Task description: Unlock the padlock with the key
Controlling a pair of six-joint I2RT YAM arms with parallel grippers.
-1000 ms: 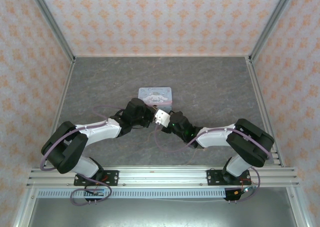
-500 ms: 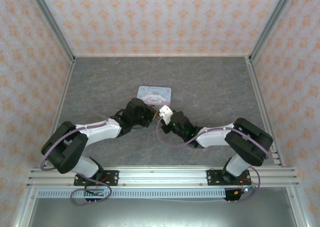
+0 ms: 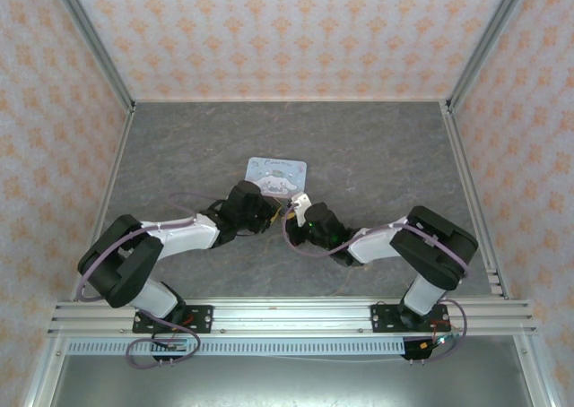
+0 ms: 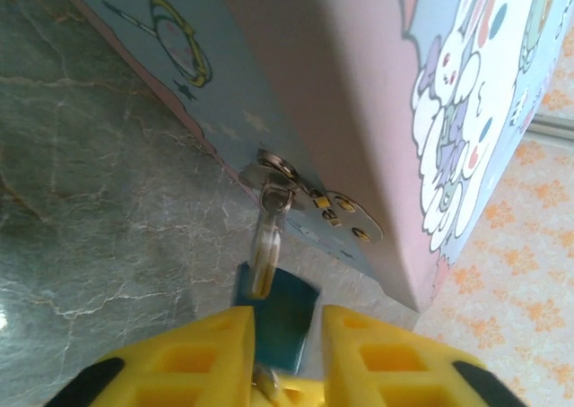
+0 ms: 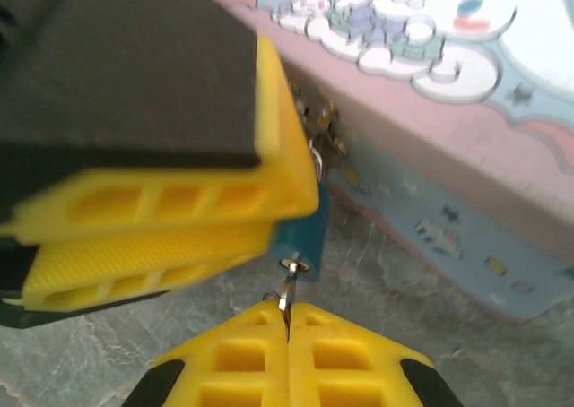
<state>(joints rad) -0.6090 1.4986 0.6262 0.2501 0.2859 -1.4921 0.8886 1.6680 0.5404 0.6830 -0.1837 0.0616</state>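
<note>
**A:** What do you have on the left side?

**B:** My left claw (image 4: 287,322) is opening around the padlock (image 4: 278,298). Its yellow fingers (image 4: 188,362) stand apart on either side of the dark teal body, low over the grey marbled surface (image 3: 377,156).

**A:** And where does the lock itself sit?

**B:** In the middle, between my two arms. Its silver shackle (image 4: 267,232) runs up through the metal hasp (image 4: 345,219) on the front wall of the pale blue cartoon-printed tin box (image 3: 278,171). So the lock hangs just in front of the box, with the box beyond it.

**A:** Now the right side?

**B:** My right claw (image 5: 287,316) is squeezed closed on the key (image 5: 288,289), and I see only that thin strip of metal between the two yellow tips. The key points straight at the padlock and its end meets the lock's bottom face. I cannot tell how deep it sits. The two claws are nearly touching there, the left one just above the right one's tips in my right wrist view.
</note>
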